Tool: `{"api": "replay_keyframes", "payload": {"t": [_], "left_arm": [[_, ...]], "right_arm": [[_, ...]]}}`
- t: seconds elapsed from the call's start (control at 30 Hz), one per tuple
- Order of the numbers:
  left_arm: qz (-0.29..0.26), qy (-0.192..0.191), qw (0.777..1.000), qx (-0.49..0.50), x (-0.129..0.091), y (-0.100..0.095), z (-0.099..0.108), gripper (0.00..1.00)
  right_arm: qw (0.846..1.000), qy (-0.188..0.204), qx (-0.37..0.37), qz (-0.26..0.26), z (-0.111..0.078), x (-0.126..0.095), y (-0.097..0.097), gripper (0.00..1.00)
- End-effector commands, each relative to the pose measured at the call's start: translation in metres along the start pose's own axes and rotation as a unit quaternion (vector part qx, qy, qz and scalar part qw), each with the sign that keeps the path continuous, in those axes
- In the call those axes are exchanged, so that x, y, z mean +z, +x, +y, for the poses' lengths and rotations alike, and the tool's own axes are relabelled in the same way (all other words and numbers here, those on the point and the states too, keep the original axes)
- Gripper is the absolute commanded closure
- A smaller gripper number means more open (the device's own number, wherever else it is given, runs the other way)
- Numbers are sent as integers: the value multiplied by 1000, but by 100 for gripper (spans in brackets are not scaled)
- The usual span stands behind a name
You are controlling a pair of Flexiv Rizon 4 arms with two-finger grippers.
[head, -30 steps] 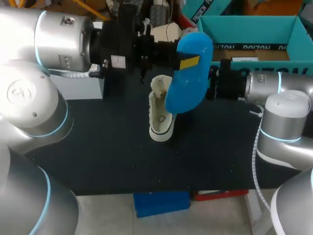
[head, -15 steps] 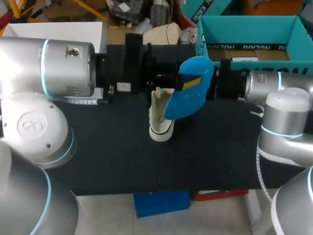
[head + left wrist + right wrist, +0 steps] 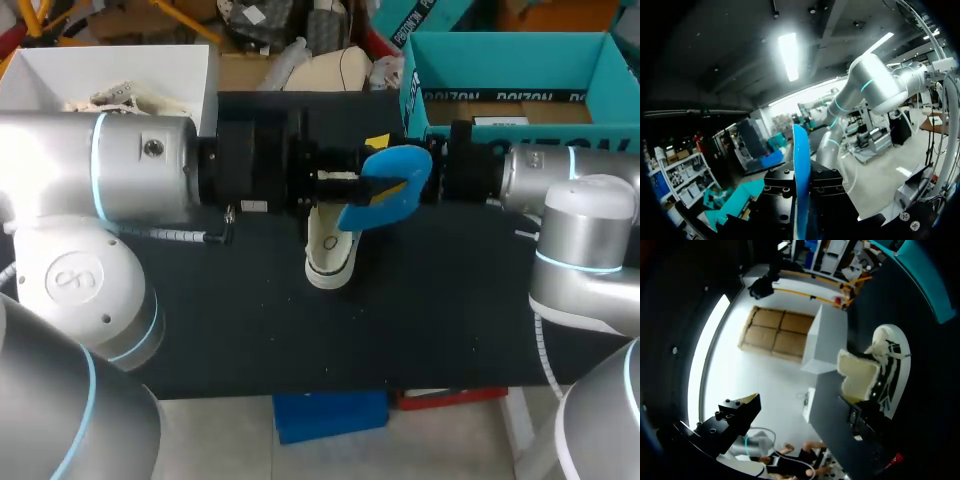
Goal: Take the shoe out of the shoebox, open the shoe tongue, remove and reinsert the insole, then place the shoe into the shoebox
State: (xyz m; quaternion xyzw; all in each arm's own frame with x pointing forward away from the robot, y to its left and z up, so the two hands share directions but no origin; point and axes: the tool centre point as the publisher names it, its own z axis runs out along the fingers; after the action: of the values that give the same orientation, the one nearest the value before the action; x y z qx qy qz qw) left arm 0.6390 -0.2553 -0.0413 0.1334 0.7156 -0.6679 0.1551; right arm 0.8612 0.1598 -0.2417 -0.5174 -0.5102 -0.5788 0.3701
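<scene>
The white shoe (image 3: 329, 243) stands on the black table (image 3: 230, 310), toe towards the front edge. Well above its opening hangs the blue insole (image 3: 388, 186), tilted, with my left gripper (image 3: 335, 183) shut on its heel end. In the left wrist view the insole (image 3: 800, 160) shows edge-on, clamped between the black fingers of that gripper (image 3: 801, 200). My right gripper (image 3: 440, 175) stays behind the insole at the shoe's right, open wide. From the right wrist the shoe (image 3: 890, 365) with its raised tongue lies beside one finger of the right gripper (image 3: 800, 410). The teal shoebox (image 3: 510, 50) is at the back right.
A white bin (image 3: 40, 70) holding pale items sits at the back left. Cardboard and clutter line the table's far edge. Bare black table lies in front of the shoe.
My left arm has lowered and turned, bringing the insole a little lower and tilting it from broad face up towards edge-on, still well above the shoe. The right arm and the shoe have stayed put.
</scene>
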Motion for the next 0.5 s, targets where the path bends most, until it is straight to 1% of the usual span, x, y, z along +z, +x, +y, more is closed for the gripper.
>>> {"api": "replay_keyframes", "payload": {"t": [0.03, 0.07, 0.13, 0.17, 0.5], "left_arm": [[-36, 35, 994, 100, -8, 36, 45, 100], [-35, 30, 993, 112, -8, 39, 50, 100], [-31, -24, 986, 159, -7, 43, 63, 100], [-21, -27, 989, 145, -7, 44, 70, 100], [-21, -27, 989, 145, -7, 44, 70, 100]], "right_arm": [[1000, -2, 0, -1, -1, 2, 0, 0], [1000, -2, 0, -1, -1, 2, 0, 0], [1000, -2, 0, -1, -1, 2, 0, 0], [1000, -2, 0, -1, -1, 2, 0, 0], [1000, -2, 0, -1, -1, 2, 0, 0]]}}
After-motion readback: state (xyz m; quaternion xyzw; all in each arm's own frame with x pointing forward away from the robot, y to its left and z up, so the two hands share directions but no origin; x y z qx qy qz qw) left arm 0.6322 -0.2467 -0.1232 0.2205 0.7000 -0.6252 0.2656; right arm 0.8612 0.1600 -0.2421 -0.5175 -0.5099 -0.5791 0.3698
